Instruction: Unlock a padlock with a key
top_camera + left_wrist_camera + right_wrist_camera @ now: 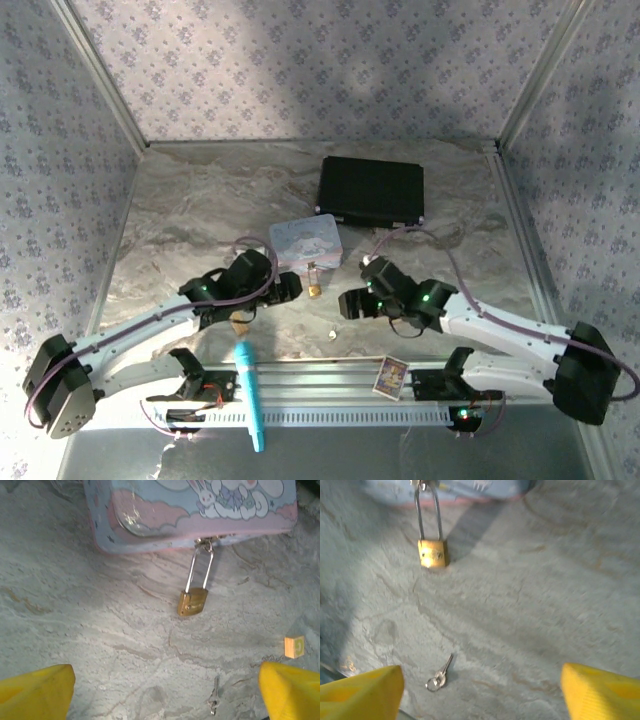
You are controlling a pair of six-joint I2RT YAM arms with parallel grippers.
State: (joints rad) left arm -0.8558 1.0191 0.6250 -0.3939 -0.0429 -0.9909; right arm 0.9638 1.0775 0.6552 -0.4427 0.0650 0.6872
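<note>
The small brass padlock (192, 602) lies on the marble table, its long silver shackle hooked through the clasp of the pastel bunny tin (150, 515). It also appears as the padlock (432, 553) and padlock (314, 284). The tiny silver key (214, 696) on its ring lies loose, nearer than the lock; the right wrist view has the key (440, 674) near the left finger. My left gripper (290, 288) and right gripper (348, 303) flank the lock, both open and empty. Yellow fingertips (37, 690) and fingertips (602, 692) frame bare table.
A black case (371, 190) lies behind the tin (306, 243). A teal pen (249, 392) and a small card (390, 377) rest on the near rail. A small tan square (294, 646) lies right of the key. Patterned walls enclose the table.
</note>
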